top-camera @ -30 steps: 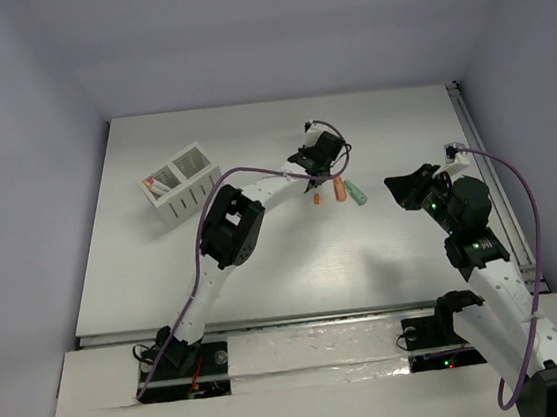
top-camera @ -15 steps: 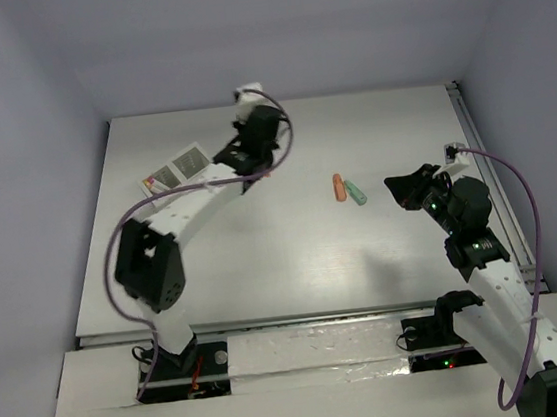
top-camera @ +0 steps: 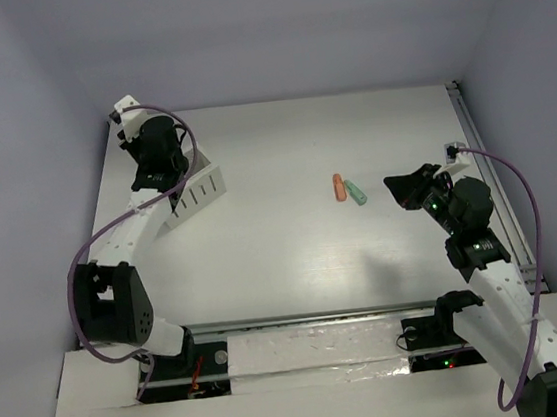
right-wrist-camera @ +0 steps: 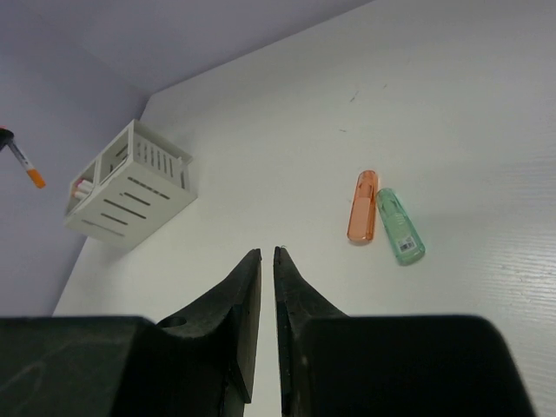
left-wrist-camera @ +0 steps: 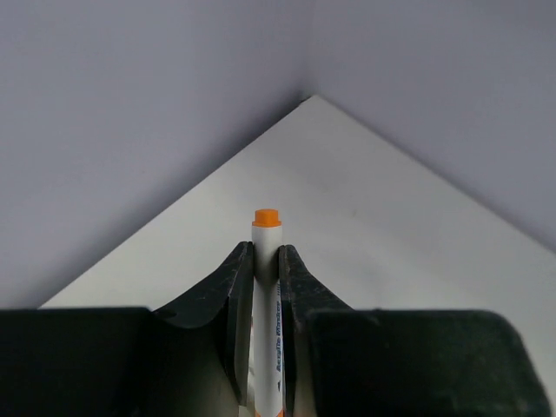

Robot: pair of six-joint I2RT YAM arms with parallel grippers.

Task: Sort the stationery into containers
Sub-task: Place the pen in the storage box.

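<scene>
The left gripper [left-wrist-camera: 265, 254] is clamped on an orange-tipped pen [left-wrist-camera: 267, 230], held nearly level in the air near the box [right-wrist-camera: 130, 187], likely to drop it in. The orange marker [right-wrist-camera: 363, 207] and green marker [right-wrist-camera: 399, 226] lie side by side mid-table, unsorted. The right gripper [right-wrist-camera: 267, 258], fingers together and empty, faces them.

One white organiser box [right-wrist-camera: 130, 187]. Well to its right lie one orange marker [right-wrist-camera: 362, 206] and one mint-green marker [right-wrist-camera: 399, 226]. One orange-tipped pen [left-wrist-camera: 266, 252] is up beside the box; its contents are uncountable.
</scene>
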